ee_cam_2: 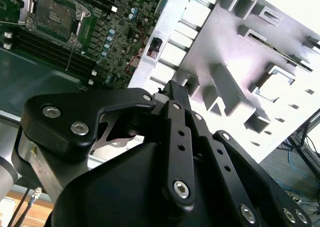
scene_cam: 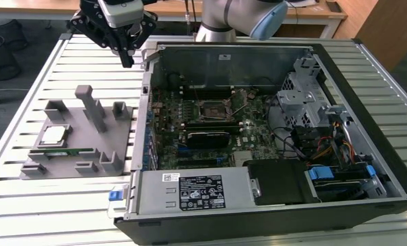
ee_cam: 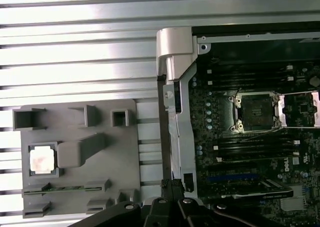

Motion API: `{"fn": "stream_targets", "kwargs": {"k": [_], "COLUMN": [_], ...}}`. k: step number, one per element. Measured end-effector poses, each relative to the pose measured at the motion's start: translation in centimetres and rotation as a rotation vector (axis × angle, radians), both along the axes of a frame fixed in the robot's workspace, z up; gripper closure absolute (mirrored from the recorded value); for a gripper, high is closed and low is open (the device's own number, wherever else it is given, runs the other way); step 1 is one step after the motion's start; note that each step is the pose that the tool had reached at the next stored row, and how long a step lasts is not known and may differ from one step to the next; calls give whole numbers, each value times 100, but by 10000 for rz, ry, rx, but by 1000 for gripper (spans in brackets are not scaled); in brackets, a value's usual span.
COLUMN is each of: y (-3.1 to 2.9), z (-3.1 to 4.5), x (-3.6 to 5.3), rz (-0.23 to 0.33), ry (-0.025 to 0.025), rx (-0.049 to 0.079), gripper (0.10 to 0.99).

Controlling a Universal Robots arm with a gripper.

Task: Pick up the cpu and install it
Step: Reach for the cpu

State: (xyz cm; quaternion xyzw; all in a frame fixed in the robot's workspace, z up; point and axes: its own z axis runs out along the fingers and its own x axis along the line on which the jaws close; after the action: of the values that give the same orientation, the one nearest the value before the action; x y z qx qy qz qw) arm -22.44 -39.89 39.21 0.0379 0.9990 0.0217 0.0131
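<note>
The gripper [scene_cam: 127, 60] hangs on the arm [scene_cam: 224, 15] above the slatted metal table [scene_cam: 25, 205], near the corner of the open computer case [scene_cam: 258, 228] on the exterior view's left. Its black fingers point down, and the jaws are drawn together at the tips with nothing between them. In the second wrist view the gripper [ee_cam_2: 172, 87] shows the same closed tips, and in the first wrist view the gripper [ee_cam: 172, 183] is seen beside the edge of the case wall. The cpu [scene_cam: 53, 136] lies flat, silvery top up, in a square pocket of the grey tray [scene_cam: 87, 169], which sits on the table just beside the case on the exterior view's left. The cpu is well apart from the gripper and nothing is touching it. In the first wrist view the cpu [ee_cam: 41, 160] appears as a bright square in the tray [ee_cam: 107, 172]. A thin green memory stick [scene_cam: 65, 151] stands on edge in a slot near it, seen in the first wrist view as a memory stick [ee_cam: 62, 189] just beside the chip's pocket. Inside the case, the motherboard [scene_cam: 166, 133] lies flat. Its square socket [scene_cam: 214, 108] is bare, with the metal frame swung open beside it, and the socket [ee_cam: 256, 112] shows the same way in the first wrist view.
</note>
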Motion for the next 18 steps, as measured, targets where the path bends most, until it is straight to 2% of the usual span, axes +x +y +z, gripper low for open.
{"fn": "stream_targets", "kwargs": {"k": [18], "y": [0], "z": [-1], "x": [-130], "rz": [1], "ry": [0], "rx": [0], "gripper": [980]}}
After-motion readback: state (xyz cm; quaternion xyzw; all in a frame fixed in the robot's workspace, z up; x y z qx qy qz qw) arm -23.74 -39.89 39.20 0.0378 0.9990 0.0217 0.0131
